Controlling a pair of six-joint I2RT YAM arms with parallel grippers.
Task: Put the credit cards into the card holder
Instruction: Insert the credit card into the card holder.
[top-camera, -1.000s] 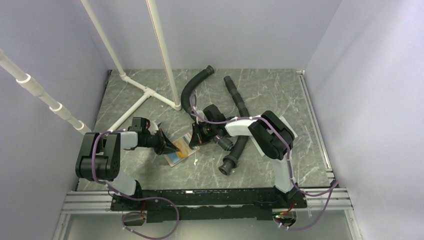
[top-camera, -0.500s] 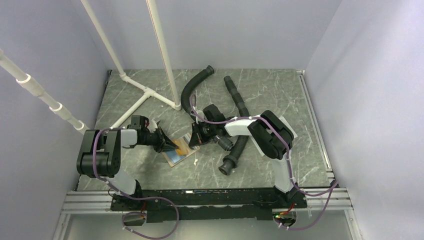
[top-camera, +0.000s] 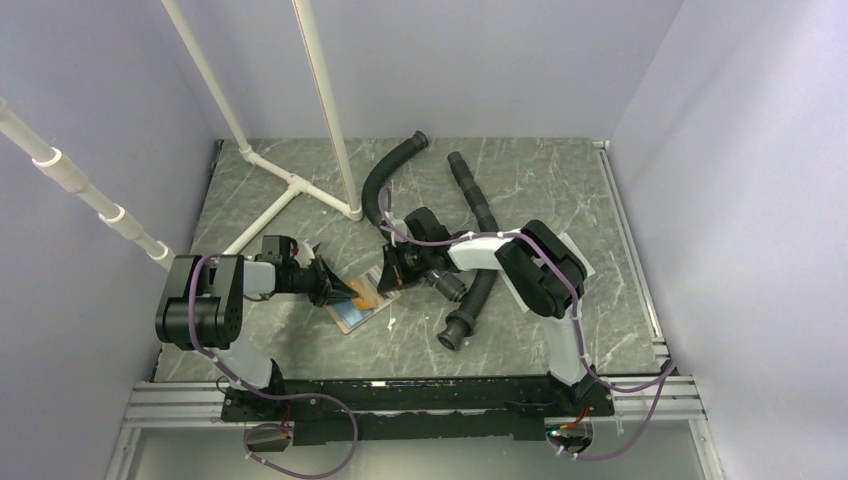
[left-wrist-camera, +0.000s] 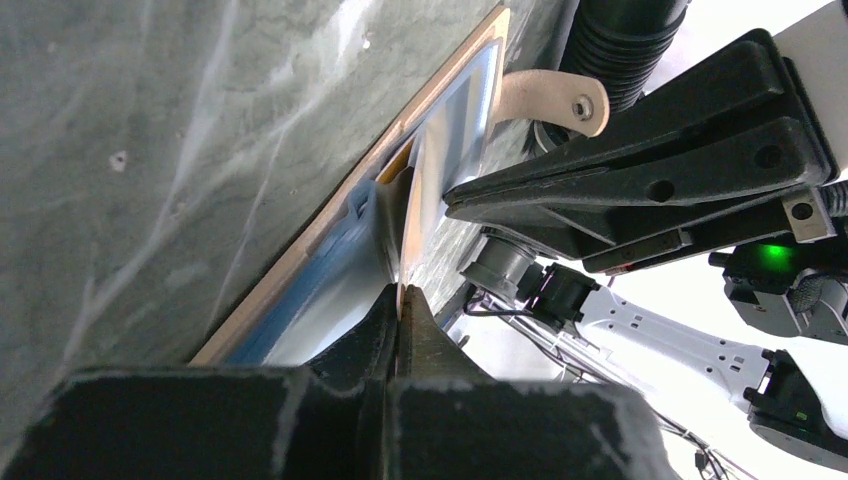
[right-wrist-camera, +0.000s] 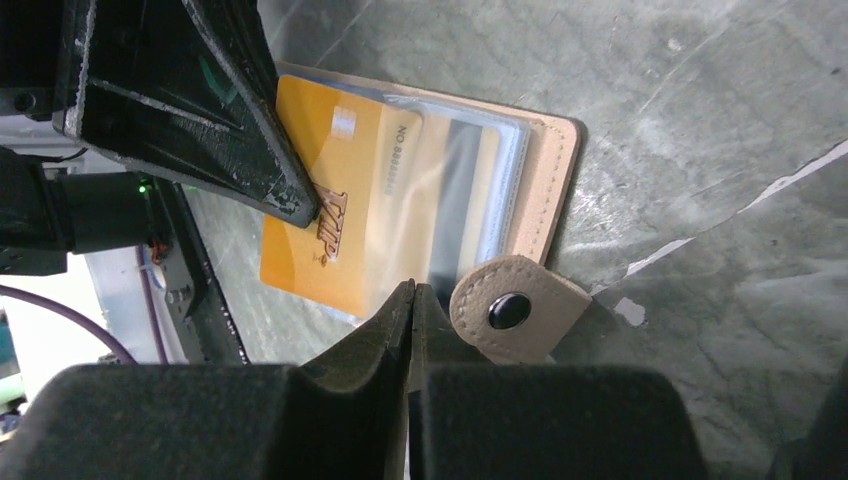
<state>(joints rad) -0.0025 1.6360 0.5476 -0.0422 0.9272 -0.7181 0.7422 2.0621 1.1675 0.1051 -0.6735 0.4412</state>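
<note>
orange card (right-wrist-camera: 300, 260) seemingly sleeved, right wrist view

Card holder (top-camera: 356, 314) on table (top-camera: 560, 190), credit card (right-wrist-camera: 335, 215) partly in it; left gripper (top-camera: 349, 290) at nine o'clock, right gripper (top-camera: 388, 276) at two.

Overhead camera looks down from behind; close wrist cameras share the card holder (right-wrist-camera: 560, 180).

The left arm (top-camera: 250, 278) extends to the right with its forearm low and near level. The left gripper (top-camera: 345, 290) points right, jaws fully closed. The right arm (top-camera: 485, 252) is folded back to the left. The right gripper (top-camera: 388, 272) points left, jaws fully closed. The two gripper tips face each other, close together.
</note>
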